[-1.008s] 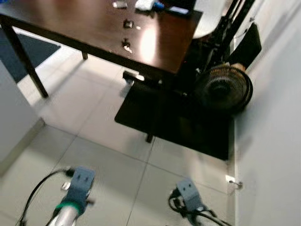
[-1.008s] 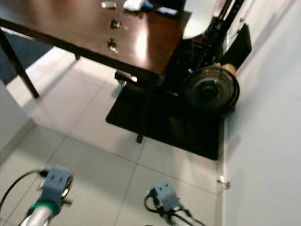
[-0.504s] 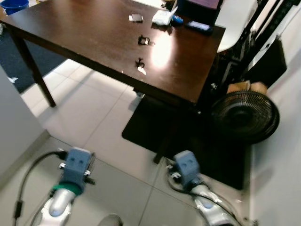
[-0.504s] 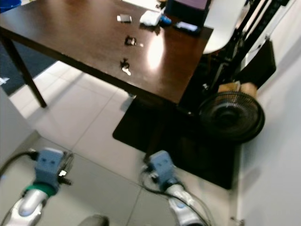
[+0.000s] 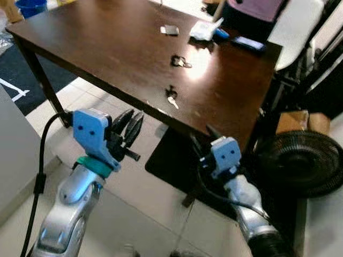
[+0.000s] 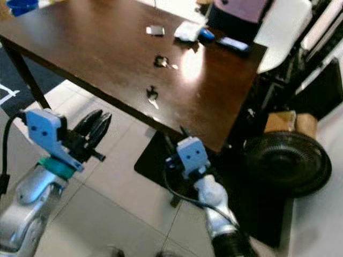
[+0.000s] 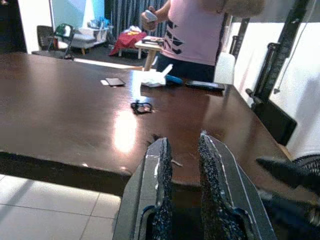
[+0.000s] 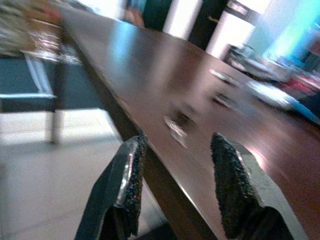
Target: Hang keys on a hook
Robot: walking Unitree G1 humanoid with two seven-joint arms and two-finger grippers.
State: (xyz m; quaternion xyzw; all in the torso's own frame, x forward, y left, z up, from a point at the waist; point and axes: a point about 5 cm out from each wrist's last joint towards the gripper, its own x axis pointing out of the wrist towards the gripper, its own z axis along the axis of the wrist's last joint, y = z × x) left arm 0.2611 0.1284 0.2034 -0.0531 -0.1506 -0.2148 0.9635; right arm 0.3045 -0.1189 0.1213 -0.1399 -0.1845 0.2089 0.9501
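A small bunch of keys [image 5: 171, 98] lies on the dark wooden table [image 5: 107, 48], close to its near edge. A second key ring [image 5: 180, 62] lies farther in. My left gripper [image 5: 130, 126] is raised in front of the table edge, left of the keys and higher than the tabletop. Its fingers stand a narrow gap apart with nothing between them, as the left wrist view [image 7: 182, 165] shows. My right gripper [image 5: 202, 138] is up higher than the table edge, right of the keys. In the right wrist view [image 8: 175, 165] it is open and empty, and the keys [image 8: 176, 125] lie beyond its fingertips.
A person in a pink top [image 7: 195, 30] stands behind the table's far side. On the far part of the table lie a phone [image 5: 247, 43], a white packet [image 5: 203, 30] and a small card [image 5: 171, 30]. A black fan [image 5: 308, 160] and a black mat [image 5: 171, 163] are on the floor at the right.
The view has come closer to the table and tilted up. Both arms have risen from below the height of the table edge to above it.
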